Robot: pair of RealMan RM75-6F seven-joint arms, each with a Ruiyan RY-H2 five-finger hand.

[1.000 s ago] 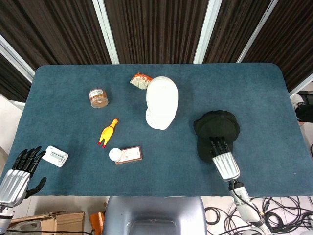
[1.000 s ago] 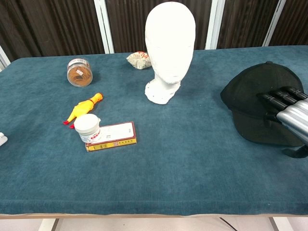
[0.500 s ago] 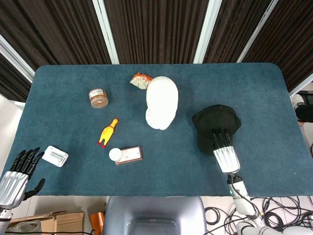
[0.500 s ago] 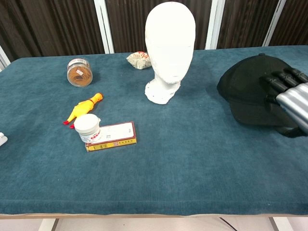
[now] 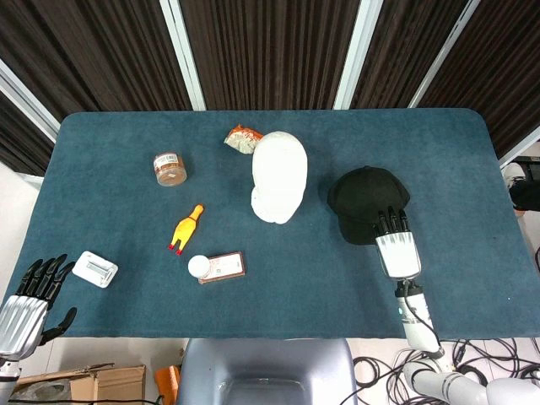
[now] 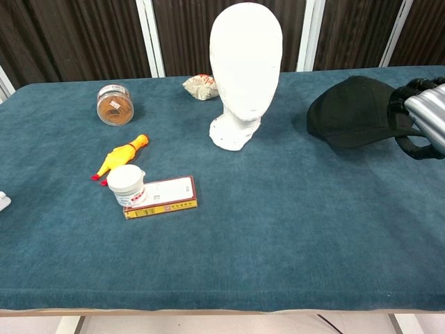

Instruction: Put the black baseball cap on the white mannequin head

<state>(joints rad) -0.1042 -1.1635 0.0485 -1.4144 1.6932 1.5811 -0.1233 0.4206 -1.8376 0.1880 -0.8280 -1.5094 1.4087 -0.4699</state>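
Lifting the cap [image 6: 354, 111] off the table [image 6: 278, 229] now, right hand [image 5: 396, 245] clamped on its brim; head [image 6: 245, 69] next, left hand [image 5: 29, 304] spread, idle.

— Inspector: What moved in the last second?

— Observer: The right hand [image 5: 396, 246] gripped the black baseball cap [image 5: 368, 202] and raised it off the blue table [image 5: 126, 211]. In the chest view the cap climbed from mid-right of the frame toward the upper right, tilting up.

— Inspector: And from above?

— Observer: The cap went upward and slightly left in the frame, nearer the white mannequin head [image 5: 278, 177]. The left hand [image 5: 29, 299] stayed still at the bottom left corner.
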